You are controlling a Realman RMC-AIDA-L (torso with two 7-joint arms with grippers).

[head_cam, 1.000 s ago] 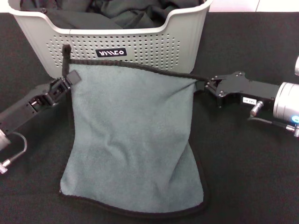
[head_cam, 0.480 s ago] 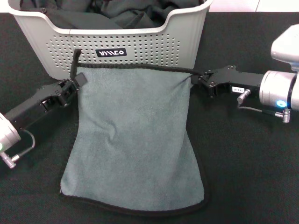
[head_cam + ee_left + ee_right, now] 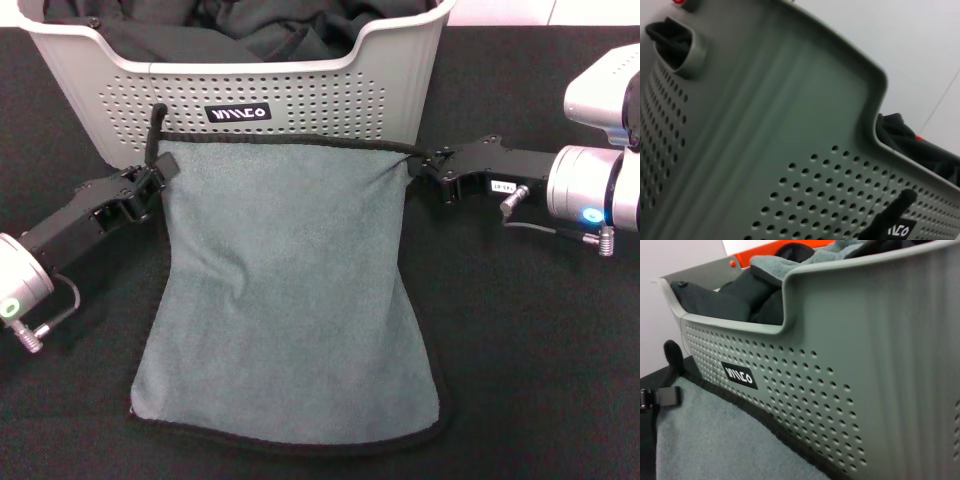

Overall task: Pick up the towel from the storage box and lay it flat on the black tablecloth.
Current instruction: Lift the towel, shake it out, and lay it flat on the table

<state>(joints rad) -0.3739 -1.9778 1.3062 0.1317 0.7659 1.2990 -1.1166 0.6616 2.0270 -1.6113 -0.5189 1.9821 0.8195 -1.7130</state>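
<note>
The towel [image 3: 285, 290] lies grey-teal side up on the black tablecloth [image 3: 540, 350], just in front of the storage box [image 3: 300, 100]. My left gripper [image 3: 150, 185] is shut on its far left corner, beside the small black loop [image 3: 155, 125]. My right gripper [image 3: 425, 165] is shut on its far right corner. The far edge is stretched nearly straight between them, close to the box's front wall. The near part of the towel rests on the cloth. The right wrist view shows the towel [image 3: 715, 440] below the box [image 3: 865, 365]. The left wrist view shows the box wall [image 3: 765, 150].
Dark cloths [image 3: 260, 25] fill the storage box, which stands at the far side of the table. The black tablecloth stretches wide to both sides of the towel and towards the near edge.
Both grippers have carried the towel's far corners a little towards the box. The far edge, slanted before, now runs nearly straight. The right gripper has shifted left.
</note>
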